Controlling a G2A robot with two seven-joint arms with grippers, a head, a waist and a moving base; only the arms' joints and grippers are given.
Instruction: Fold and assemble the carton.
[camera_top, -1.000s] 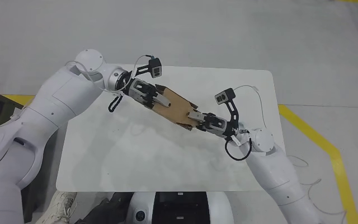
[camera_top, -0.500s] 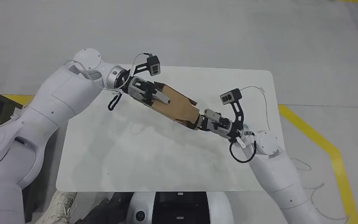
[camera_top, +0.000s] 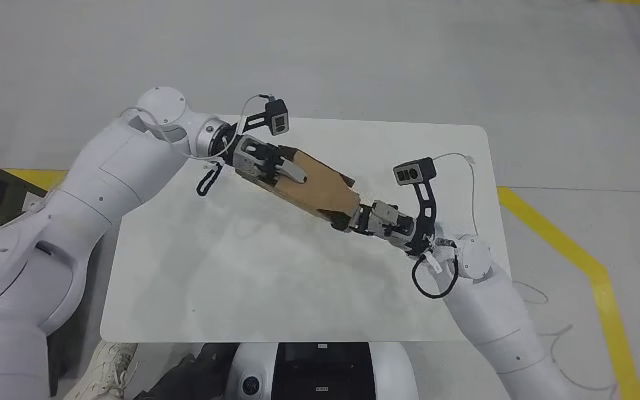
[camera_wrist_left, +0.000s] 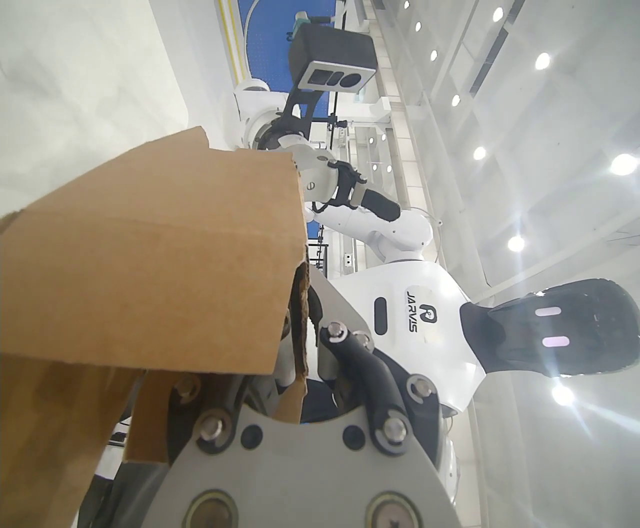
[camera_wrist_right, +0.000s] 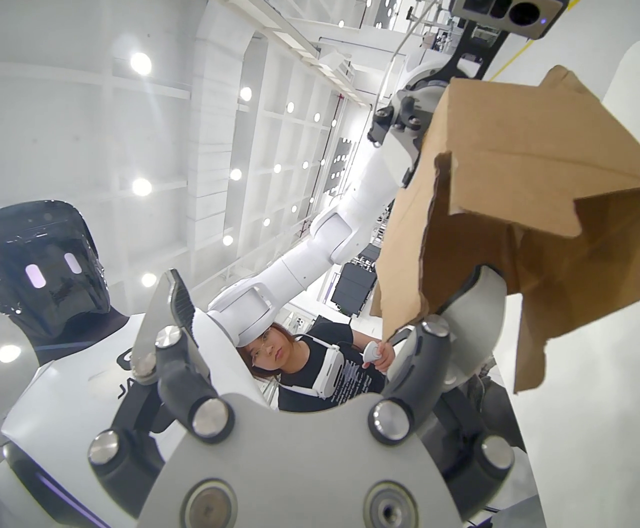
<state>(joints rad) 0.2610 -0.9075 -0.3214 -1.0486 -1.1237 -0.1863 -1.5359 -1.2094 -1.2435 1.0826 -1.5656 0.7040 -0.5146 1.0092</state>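
My top camera looks down from above my arms, far enough to take in the whole worktop (camera_top: 200, 290). The wrist cameras sit just behind my left gripper (camera_top: 290, 173) and right gripper (camera_top: 352, 214). Both tilt up toward the ceiling (camera_wrist_left: 550, 125), hard against the carton (camera_top: 320, 190), which all three views share.

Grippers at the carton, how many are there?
2. The left gripper holds the carton at its end on the robot's left; the right gripper sits at the opposite end, open, one finger behind the cardboard.
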